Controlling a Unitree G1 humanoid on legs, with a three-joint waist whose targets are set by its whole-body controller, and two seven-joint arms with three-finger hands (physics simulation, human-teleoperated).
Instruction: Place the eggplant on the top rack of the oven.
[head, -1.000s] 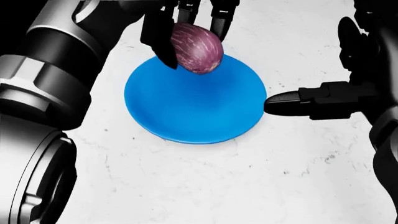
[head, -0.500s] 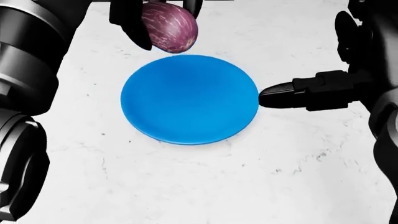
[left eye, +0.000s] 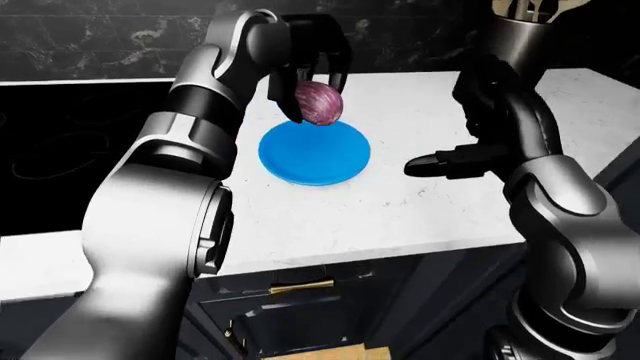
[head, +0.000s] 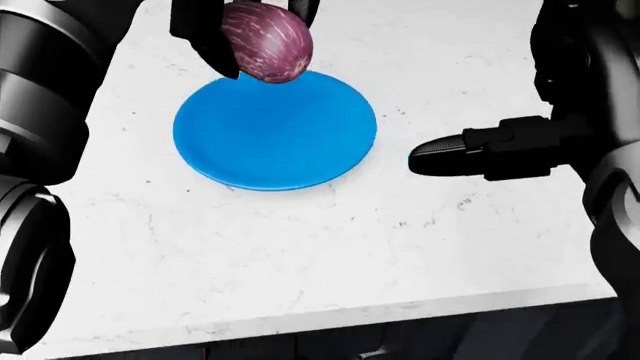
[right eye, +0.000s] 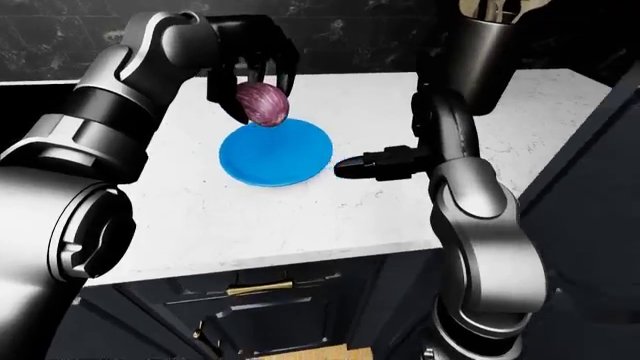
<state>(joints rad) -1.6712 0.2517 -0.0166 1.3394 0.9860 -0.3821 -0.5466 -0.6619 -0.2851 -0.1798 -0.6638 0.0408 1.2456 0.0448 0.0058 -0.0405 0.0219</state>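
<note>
Moved: camera shifted; plate (head: 275, 131) sits higher and further left in head view.
Eggplant (head: 266, 41): purple, pale-streaked, oval; above plate's top edge.
Left hand (left eye: 312, 71): fingers gripping eggplant.
Right hand (head: 480, 154): fingers extended, empty.
Eye views only: drawer handle (right eye: 258, 287), dark canister (right eye: 490, 52).

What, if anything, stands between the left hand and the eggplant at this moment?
Nothing visible does. The left hand already has its fingers closed round the eggplant, holding it above the far edge of the blue plate. The oven is not in view.
</note>
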